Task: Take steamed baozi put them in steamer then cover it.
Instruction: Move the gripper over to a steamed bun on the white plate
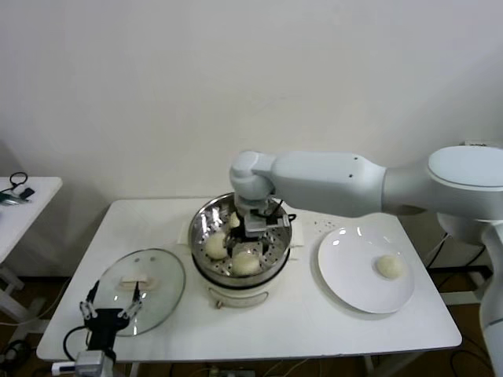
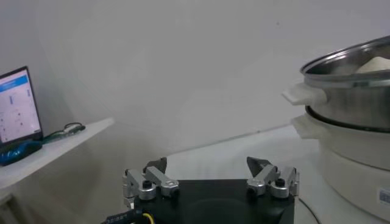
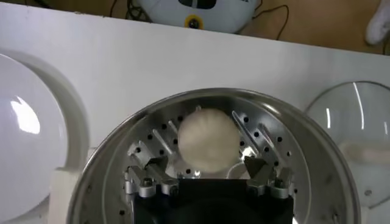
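Three steamed baozi (image 1: 246,265) lie in the steamer (image 1: 277,250), one just beyond the right gripper's (image 3: 208,172) released jaws; a fourth sits on the plate (image 1: 346,271). The cover (image 1: 161,292) lies on the bench (image 1: 314,326) just ahead of the left gripper's (image 1: 109,303) spread jaws.

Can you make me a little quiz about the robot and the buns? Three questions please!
1. True or false: the glass cover is already sitting on the steamer.
2. How many baozi are left on the white plate? A) none B) one C) three
3. Fill in: the right gripper is over the ______, with its fingers open.

Key:
1. False. The cover lies flat on the table, on the robot's left of the steamer, near the open left gripper.
2. B. One baozi is on the plate; the others are in the steamer.
3. Steamer. A bun lies just beyond its open fingers.
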